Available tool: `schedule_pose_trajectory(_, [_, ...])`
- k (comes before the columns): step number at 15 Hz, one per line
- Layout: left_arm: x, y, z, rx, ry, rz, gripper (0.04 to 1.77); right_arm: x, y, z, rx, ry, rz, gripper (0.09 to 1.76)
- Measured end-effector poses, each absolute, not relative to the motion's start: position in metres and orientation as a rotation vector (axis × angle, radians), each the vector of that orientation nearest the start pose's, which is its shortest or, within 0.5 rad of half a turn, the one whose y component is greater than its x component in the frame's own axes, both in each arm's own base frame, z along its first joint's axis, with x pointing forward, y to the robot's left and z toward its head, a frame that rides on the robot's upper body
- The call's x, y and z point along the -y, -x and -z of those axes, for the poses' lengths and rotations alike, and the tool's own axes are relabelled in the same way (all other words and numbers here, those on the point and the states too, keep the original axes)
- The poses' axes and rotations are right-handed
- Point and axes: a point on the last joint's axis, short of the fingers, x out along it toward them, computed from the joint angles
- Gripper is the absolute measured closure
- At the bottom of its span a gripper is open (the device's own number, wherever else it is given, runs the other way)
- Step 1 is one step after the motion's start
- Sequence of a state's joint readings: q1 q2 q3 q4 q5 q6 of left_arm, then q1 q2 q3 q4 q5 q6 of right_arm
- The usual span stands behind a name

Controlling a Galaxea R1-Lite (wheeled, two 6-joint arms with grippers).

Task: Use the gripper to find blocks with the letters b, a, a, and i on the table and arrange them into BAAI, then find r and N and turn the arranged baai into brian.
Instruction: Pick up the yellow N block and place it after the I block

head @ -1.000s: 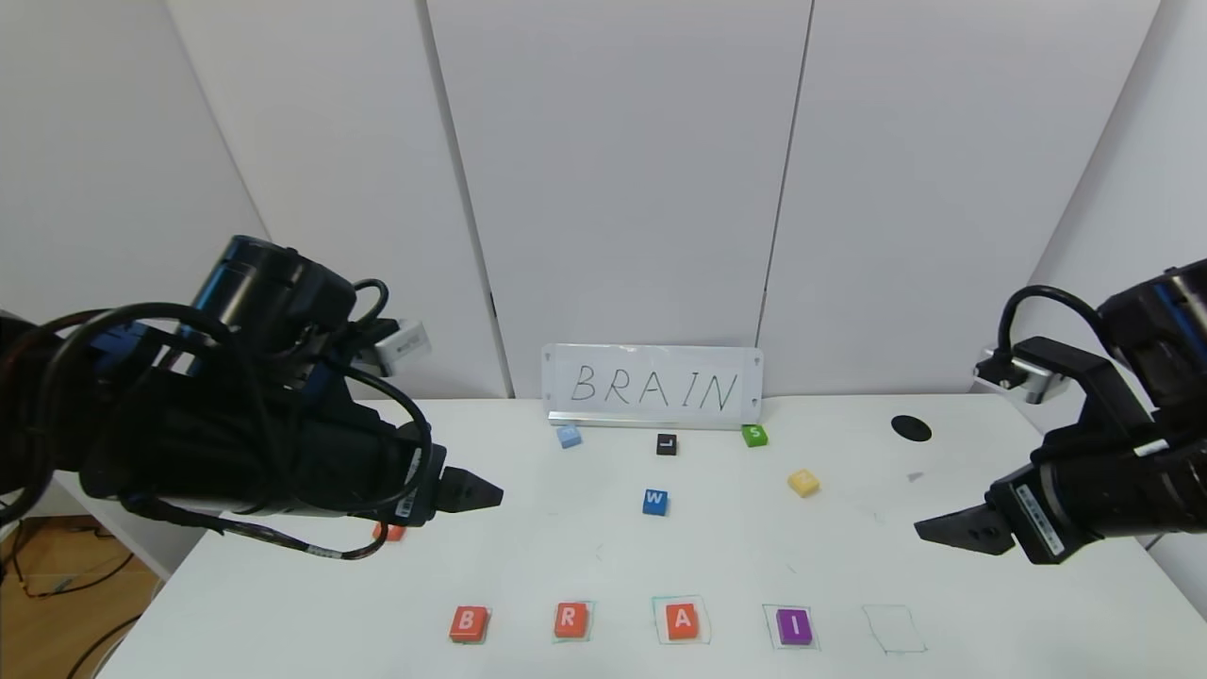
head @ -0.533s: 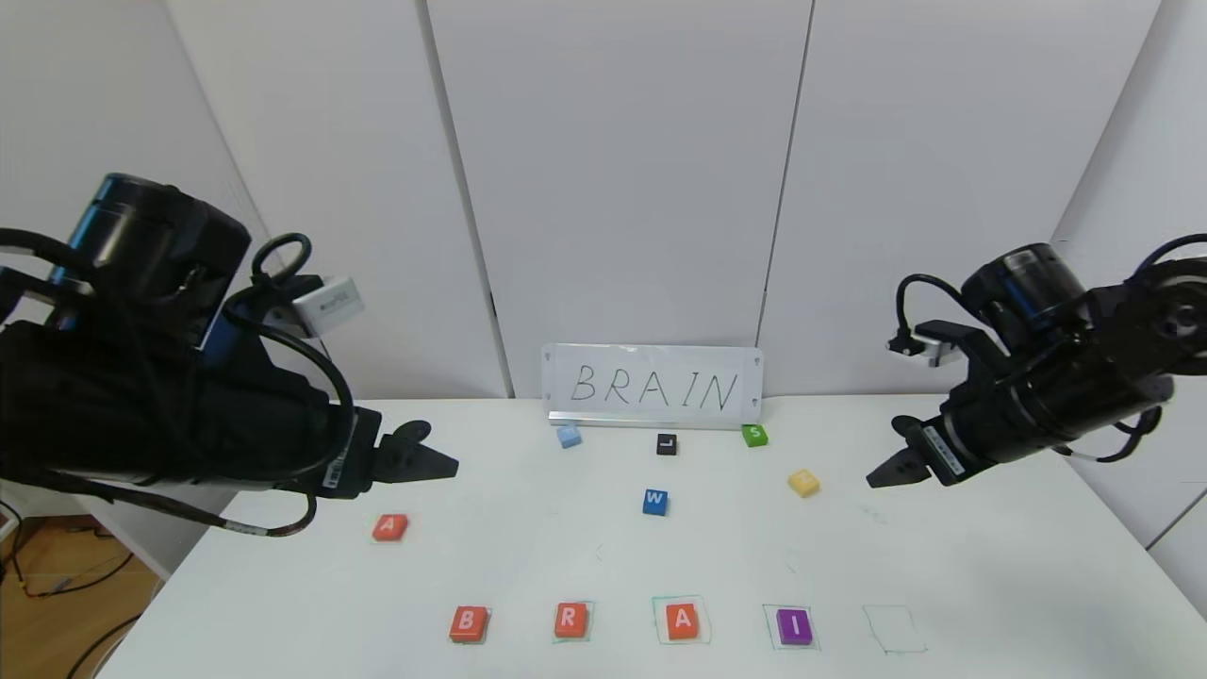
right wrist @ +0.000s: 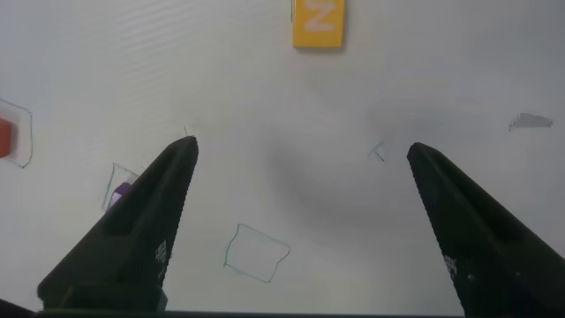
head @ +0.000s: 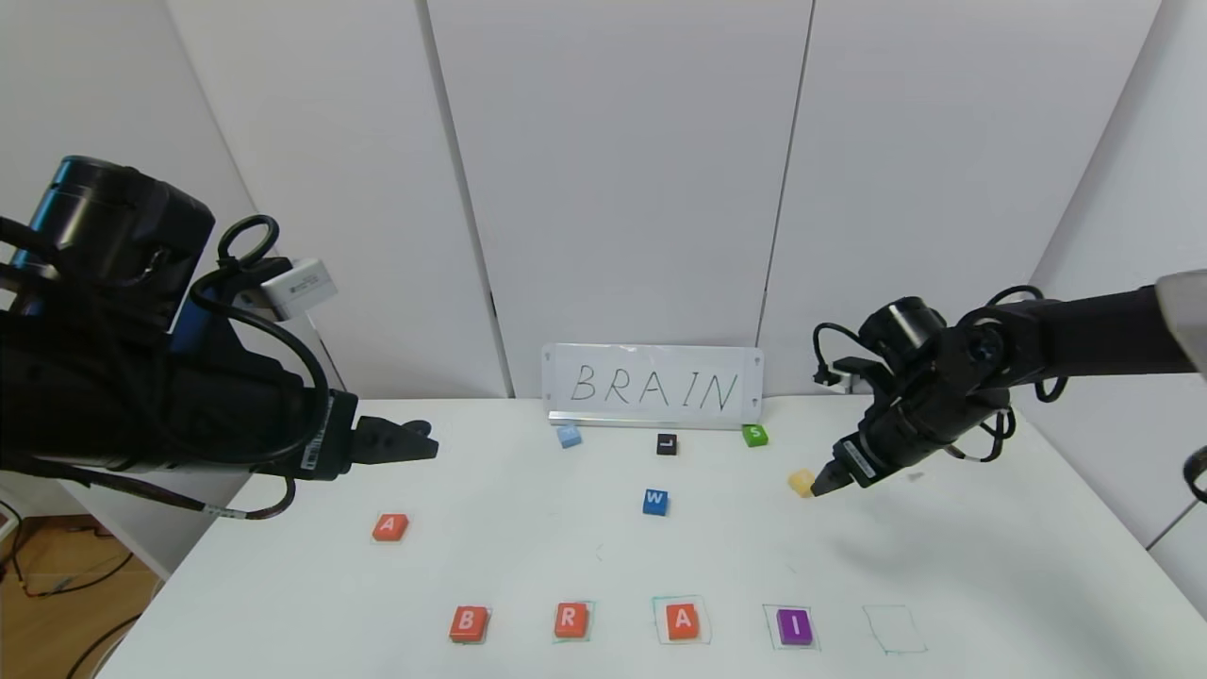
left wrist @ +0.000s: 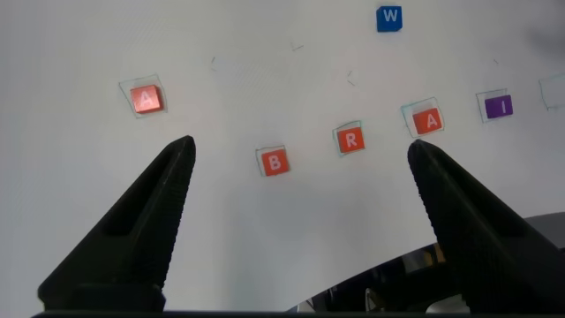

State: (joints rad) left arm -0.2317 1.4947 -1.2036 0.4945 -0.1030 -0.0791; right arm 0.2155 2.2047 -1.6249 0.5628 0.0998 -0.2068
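Note:
Along the table's [head: 990, 585] front edge lie orange-red B [head: 469, 622], r [head: 570, 620], orange-red A [head: 682, 620] and purple I [head: 794, 626] in drawn squares. A second A [head: 390, 526] lies apart at the left. Yellow N [head: 800, 483] lies at mid right. My right gripper [head: 818, 488] is open and empty, its tips above the table, still short of N; in the right wrist view N [right wrist: 318, 22] lies beyond the spread right gripper [right wrist: 302, 146]. My left gripper [head: 426, 443] hovers open and empty above the left side; its wrist view shows B [left wrist: 274, 162] and r [left wrist: 350, 140] beneath the left gripper [left wrist: 300, 146].
A drawn green square [head: 893, 629] right of I holds nothing. Blue W [head: 655, 502], black L [head: 667, 444], green S [head: 754, 435] and a light blue block [head: 568, 436] lie mid-table before a BRAIN sign [head: 653, 387] at the back.
The right arm swung in from the right edge and reached forward and down toward the yellow N. The left arm drew back to the left, uncovering the loose A.

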Motion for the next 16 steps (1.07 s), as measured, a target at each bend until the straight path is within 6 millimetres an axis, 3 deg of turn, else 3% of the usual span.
schedule_pose_trajectory(8, [0.057,-0.233,-0.248,-0.8,0.015,0.29,0.09,-0.101,-0.434,-0.068,-1.132,0.259,-0.404,0.14])
schedule_pose_trajectory(16, [0.061,-0.234,-0.244,-0.815,0.009,0.302,0.09,-0.119,-0.441,-0.053,-1.102,0.277,-0.347,0.14])
